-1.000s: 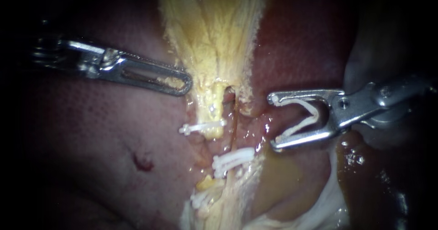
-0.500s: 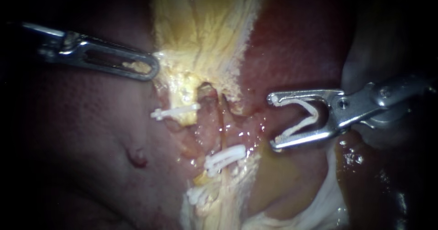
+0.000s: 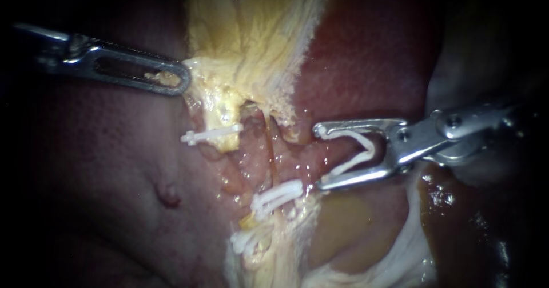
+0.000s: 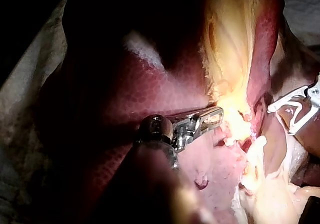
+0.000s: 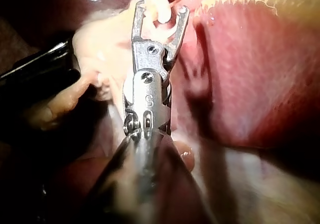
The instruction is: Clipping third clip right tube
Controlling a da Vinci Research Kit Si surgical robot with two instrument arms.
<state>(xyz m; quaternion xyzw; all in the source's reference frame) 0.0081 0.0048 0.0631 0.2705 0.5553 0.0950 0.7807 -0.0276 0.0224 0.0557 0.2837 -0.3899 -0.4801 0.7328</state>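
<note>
My left instrument (image 3: 180, 82) comes in over the liver (image 3: 114, 168); its jaws lie together, pinching the edge of the yellow tissue (image 3: 251, 48), and they have drawn that edge slightly further left than half a second ago; a white clip (image 3: 210, 135) crosses the yellow stump (image 3: 226, 114) just below; the right tube (image 3: 270, 151), thin and brown, runs down to a second clip (image 3: 278, 195); my right instrument (image 3: 319, 158) has come in toward that tube, its lower jaw tip now just beside the second clip; its jaws stand wide apart, holding an open clip (image 3: 366, 143), one arm against each jaw.
</note>
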